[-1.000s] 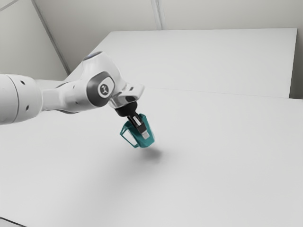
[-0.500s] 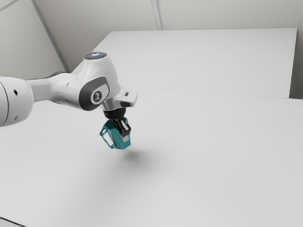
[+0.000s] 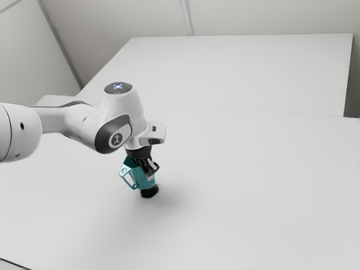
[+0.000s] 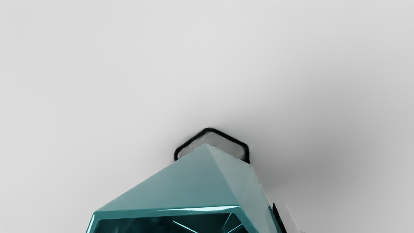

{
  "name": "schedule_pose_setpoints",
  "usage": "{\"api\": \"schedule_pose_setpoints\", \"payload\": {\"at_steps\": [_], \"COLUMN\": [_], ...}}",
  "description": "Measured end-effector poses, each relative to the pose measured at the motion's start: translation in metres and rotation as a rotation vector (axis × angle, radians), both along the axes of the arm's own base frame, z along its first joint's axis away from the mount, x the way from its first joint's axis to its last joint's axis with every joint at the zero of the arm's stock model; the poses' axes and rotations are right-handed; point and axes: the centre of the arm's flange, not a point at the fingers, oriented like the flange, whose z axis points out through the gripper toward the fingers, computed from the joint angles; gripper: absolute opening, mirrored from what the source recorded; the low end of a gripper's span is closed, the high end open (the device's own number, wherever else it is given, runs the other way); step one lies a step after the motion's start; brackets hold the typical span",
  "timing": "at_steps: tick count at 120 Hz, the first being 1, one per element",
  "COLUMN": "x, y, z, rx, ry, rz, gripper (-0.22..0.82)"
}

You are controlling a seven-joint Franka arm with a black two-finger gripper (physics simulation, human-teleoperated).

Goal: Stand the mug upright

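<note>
Teal mug (image 3: 145, 180), held tilted with its open mouth up and its handle (image 3: 126, 183) toward the exterior view's left, my gripper (image 3: 149, 173) closed around its body. Just beneath its base is a dark, angular patch (image 3: 149, 192) on the white table (image 3: 253, 197), well in from the table's far edge.

exterior view: arm (image 3: 21, 132) cut off at the exterior view's left edge; badge (image 3: 117, 139) too small for us to read. part of the mug's (image 3: 136, 175) wall sits hidden behind the gripper (image 3: 149, 169). we can't tell whether the dark patch (image 3: 149, 192) below is shadow or solid. worktop's (image 3: 253, 197) near edge out of frame. wrist view: border cuts off mug and one finger (image 4: 286, 218); mug covers part of the dark patch.
</note>
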Motion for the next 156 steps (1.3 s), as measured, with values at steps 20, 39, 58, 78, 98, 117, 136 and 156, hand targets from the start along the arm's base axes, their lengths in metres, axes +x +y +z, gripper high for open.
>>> {"api": "schedule_pose_setpoints", "payload": {"at_steps": [20,39,58,78,98,117,136,156], "x": [-0.002,-0.005,-0.008,-0.010,-0.009,-0.008,-0.007,-0.007], "y": [0.001,-0.001,0.000,0.000,-0.001,-0.001,-0.001,-0.005], "z": [-0.007,-0.014,-0.021,-0.026,-0.025,-0.017,-0.006,0.004], "rx": [0.004,0.001,-0.002,-0.007,-0.016,-0.024,-0.033,-0.040], "ry": [-0.037,-0.056,-0.062,-0.069,-0.078,-0.098,-0.119,-0.132], "rz": [0.031,0.057,0.088,0.117,0.136,0.148,0.159,0.162], "gripper": [-0.17,-0.17,-0.17,-0.16,0.01,0.20,0.40,0.50]}}
